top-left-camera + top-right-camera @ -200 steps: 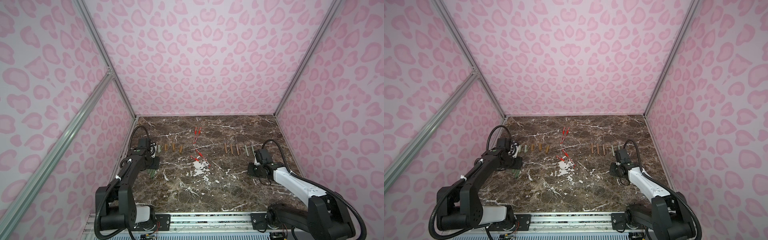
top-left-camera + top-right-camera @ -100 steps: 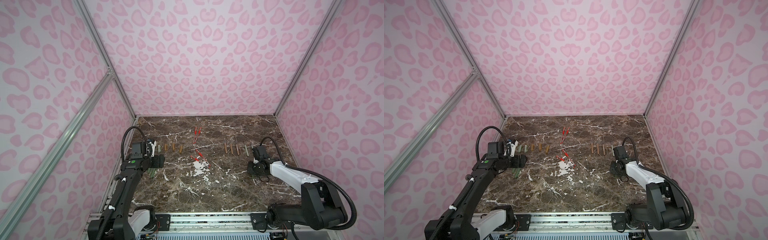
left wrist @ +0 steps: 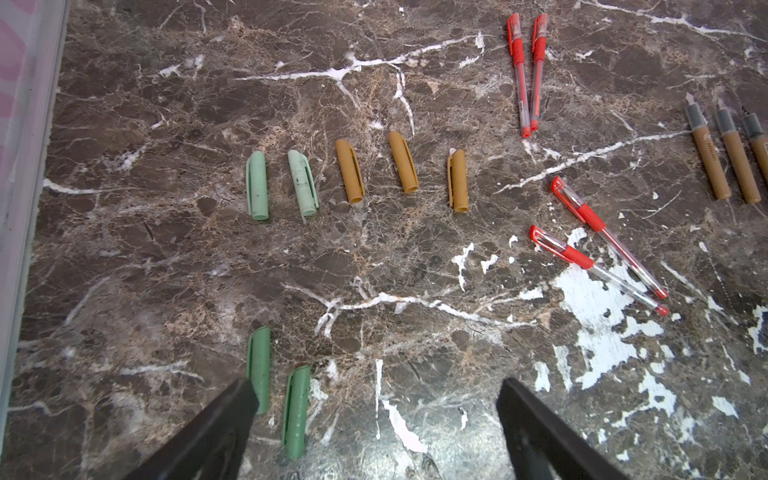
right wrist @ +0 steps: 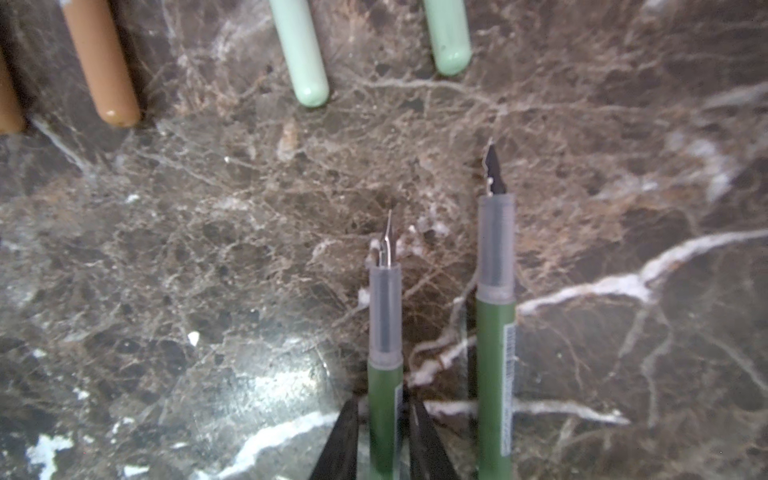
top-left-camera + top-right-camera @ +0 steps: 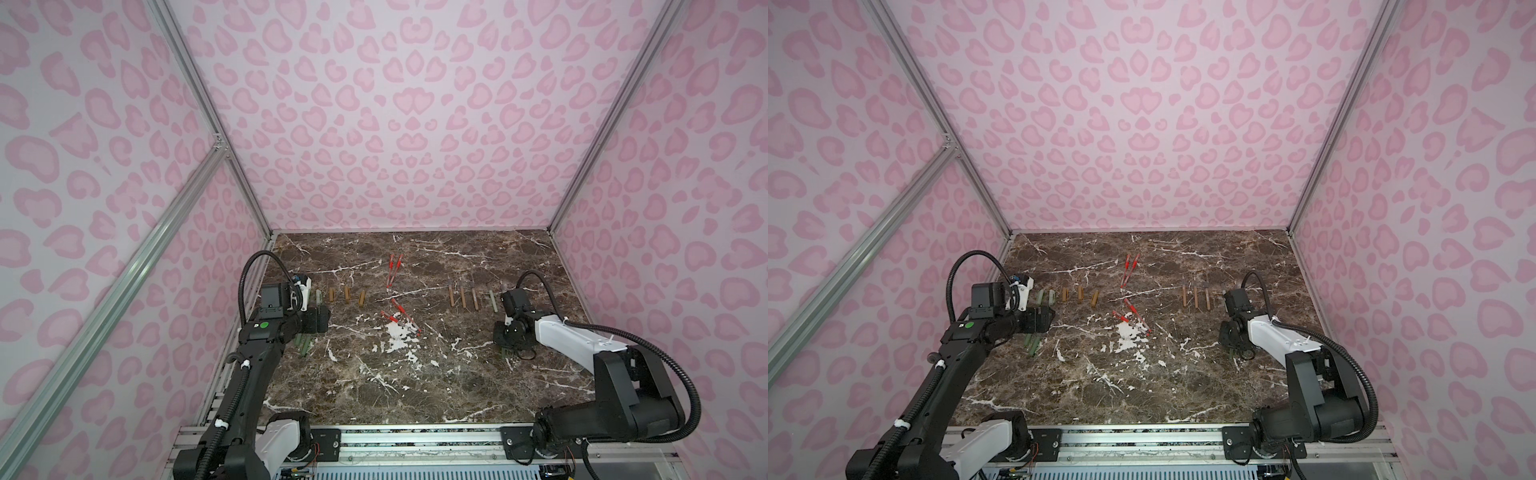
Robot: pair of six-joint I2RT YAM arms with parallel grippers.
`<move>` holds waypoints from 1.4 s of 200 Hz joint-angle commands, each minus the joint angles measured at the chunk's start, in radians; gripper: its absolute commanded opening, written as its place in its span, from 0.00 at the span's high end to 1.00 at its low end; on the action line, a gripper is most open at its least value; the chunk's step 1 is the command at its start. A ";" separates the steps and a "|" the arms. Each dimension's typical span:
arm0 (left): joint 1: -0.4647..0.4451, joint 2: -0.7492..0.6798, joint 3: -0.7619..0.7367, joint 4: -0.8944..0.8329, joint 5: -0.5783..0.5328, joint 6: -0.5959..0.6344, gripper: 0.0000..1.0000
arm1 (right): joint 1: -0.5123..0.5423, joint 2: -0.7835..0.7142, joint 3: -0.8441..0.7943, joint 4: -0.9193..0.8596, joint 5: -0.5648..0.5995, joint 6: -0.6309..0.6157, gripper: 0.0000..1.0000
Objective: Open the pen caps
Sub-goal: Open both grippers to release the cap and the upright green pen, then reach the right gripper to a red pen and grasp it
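Pen caps lie in a row on the marble: two pale green caps (image 3: pixel 257 185), then three tan caps (image 3: pixel 403 162). Nearer my left gripper (image 3: pixel 376 386) lie two dark green caps (image 3: pixel 297 411). That gripper is open wide and holds nothing, and its left finger (image 3: pixel 232 415) hangs over one of them. My right gripper (image 4: pixel 382 402) straddles an uncapped dark green pen (image 4: pixel 384 324) that lies on the table, with a thin gap at each side. A second dark green pen (image 4: pixel 494 332) lies beside it. In both top views the left gripper (image 5: pixel 320 322) is raised and the right gripper (image 5: pixel 505 345) sits low, at opposite sides.
Several red pens (image 3: pixel 521 70) lie in the middle of the table (image 5: pixel 415 386). Tan pen barrels (image 3: pixel 710 162) and pale green barrels (image 4: pixel 299 50) lie in a row at the right. Pink patterned walls (image 5: pixel 395 124) close in three sides.
My left gripper has opened wide and the left arm has risen. My right gripper's jaws have parted slightly around the dark green pen.
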 commanded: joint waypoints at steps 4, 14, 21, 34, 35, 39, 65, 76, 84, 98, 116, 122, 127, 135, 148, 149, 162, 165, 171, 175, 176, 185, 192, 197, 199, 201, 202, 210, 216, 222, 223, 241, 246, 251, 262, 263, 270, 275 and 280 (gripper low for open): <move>0.002 -0.001 0.021 -0.002 0.000 -0.007 0.05 | 0.001 -0.018 0.017 -0.032 0.011 -0.004 0.75; 0.001 -0.008 0.020 0.003 0.008 -0.010 0.05 | 0.002 -0.037 0.031 -0.041 0.004 -0.002 0.75; 0.002 -0.012 0.019 0.006 0.018 -0.010 0.04 | 0.006 -0.048 0.047 -0.056 0.002 -0.003 0.74; 0.004 -0.007 0.023 0.000 0.026 -0.007 0.03 | 0.027 -0.062 0.099 -0.106 0.008 0.000 0.73; 0.003 -0.006 0.024 -0.001 0.027 -0.007 0.02 | 0.030 -0.062 0.103 -0.110 0.009 0.000 0.73; 0.003 -0.004 0.026 -0.004 0.024 -0.007 0.02 | 0.042 -0.067 0.118 -0.125 0.012 0.001 0.72; 0.003 -0.020 0.017 0.010 0.038 -0.008 0.01 | 0.130 -0.074 0.192 -0.132 -0.002 -0.004 0.68; 0.004 -0.019 0.014 0.009 0.061 -0.005 0.02 | 0.161 -0.047 0.224 -0.112 -0.035 0.008 0.67; 0.005 -0.013 0.021 0.000 0.073 -0.006 0.02 | 0.189 -0.018 0.252 -0.095 -0.055 0.013 0.67; 0.005 -0.015 0.029 -0.007 0.090 -0.012 0.02 | 0.243 0.051 0.319 -0.078 -0.079 0.007 0.66; 0.004 -0.028 0.016 0.010 0.126 -0.012 0.02 | 0.308 0.177 0.435 -0.085 -0.090 -0.023 0.66; 0.004 -0.026 0.015 0.010 0.136 -0.011 0.02 | 0.326 0.222 0.481 -0.095 -0.091 -0.031 0.65; 0.005 -0.023 0.015 0.005 0.141 -0.007 0.02 | 0.340 0.256 0.517 -0.106 -0.090 -0.036 0.65; 0.004 -0.022 0.021 -0.003 0.144 -0.005 0.02 | 0.361 0.308 0.576 -0.123 -0.094 -0.046 0.66; 0.005 -0.026 0.024 -0.005 0.138 -0.008 0.02 | 0.391 0.389 0.663 -0.145 -0.111 -0.065 0.65; 0.005 -0.027 0.023 -0.005 0.138 -0.008 0.02 | 0.393 0.396 0.667 -0.148 -0.112 -0.066 0.66; 0.004 -0.035 0.014 0.004 0.151 -0.008 0.02 | 0.415 0.477 0.755 -0.176 -0.125 -0.083 0.66; 0.004 -0.035 0.012 0.005 0.154 -0.007 0.02 | 0.420 0.495 0.774 -0.185 -0.127 -0.088 0.66; 0.005 -0.033 0.011 0.001 0.159 -0.004 0.02 | 0.430 0.530 0.832 -0.202 -0.131 -0.096 0.66; 0.005 -0.031 0.013 -0.001 0.159 -0.005 0.02 | 0.436 0.553 0.861 -0.217 -0.131 -0.103 0.66; 0.005 -0.031 0.014 -0.002 0.158 -0.005 0.02 | 0.437 0.558 0.867 -0.220 -0.131 -0.104 0.66; 0.005 -0.027 0.020 -0.007 0.154 -0.006 0.02 | 0.451 0.606 0.933 -0.256 -0.131 -0.117 0.67; 0.005 -0.027 0.023 -0.008 0.150 -0.008 0.02 | 0.460 0.637 0.974 -0.277 -0.135 -0.128 0.67; 0.005 -0.030 0.024 -0.006 0.150 -0.009 0.02 | 0.467 0.658 0.999 -0.288 -0.139 -0.136 0.67; 0.004 -0.031 0.023 -0.005 0.151 -0.010 0.02 | 0.469 0.665 1.011 -0.292 -0.140 -0.139 0.67; 0.005 -0.032 0.023 -0.002 0.151 -0.010 0.02 | 0.470 0.673 1.018 -0.295 -0.142 -0.142 0.67; 0.005 -0.033 0.022 -0.001 0.153 -0.010 0.02 | 0.470 0.677 1.023 -0.297 -0.142 -0.143 0.67; 0.005 -0.034 0.017 0.006 0.159 -0.010 0.02 | 0.478 0.707 1.058 -0.310 -0.144 -0.150 0.67; 0.004 -0.033 0.015 0.005 0.163 -0.009 0.02 | 0.481 0.728 1.085 -0.324 -0.146 -0.154 0.67; 0.005 -0.031 0.017 -0.001 0.163 -0.007 0.02 | 0.485 0.754 1.115 -0.346 -0.150 -0.159 0.67; 0.005 -0.030 0.017 -0.001 0.162 -0.006 0.02 | 0.486 0.757 1.120 -0.350 -0.151 -0.162 0.67; 0.004 -0.030 0.027 -0.011 0.149 -0.010 0.02 | 0.501 0.807 1.180 -0.399 -0.147 -0.181 0.67; 0.004 -0.033 0.024 -0.007 0.150 -0.010 0.02 | 0.506 0.817 1.190 -0.405 -0.146 -0.186 0.67; 0.004 -0.037 0.021 -0.001 0.154 -0.010 0.02 | 0.510 0.825 1.198 -0.408 -0.147 -0.189 0.67; 0.005 -0.036 0.012 0.004 0.161 -0.006 0.02 | 0.514 0.846 1.212 -0.419 -0.144 -0.193 0.67; 0.004 -0.036 0.012 0.004 0.162 -0.006 0.02 | 0.514 0.847 1.213 -0.420 -0.144 -0.193 0.67; 0.004 -0.030 0.015 -0.001 0.159 -0.005 0.02 | 0.517 0.853 1.222 -0.433 -0.141 -0.194 0.67; 0.006 -0.027 0.019 -0.005 0.155 -0.005 0.02 | 0.519 0.853 1.226 -0.441 -0.138 -0.193 0.68; 0.004 -0.025 0.023 -0.007 0.151 -0.007 0.02 | 0.522 0.853 1.227 -0.448 -0.135 -0.194 0.68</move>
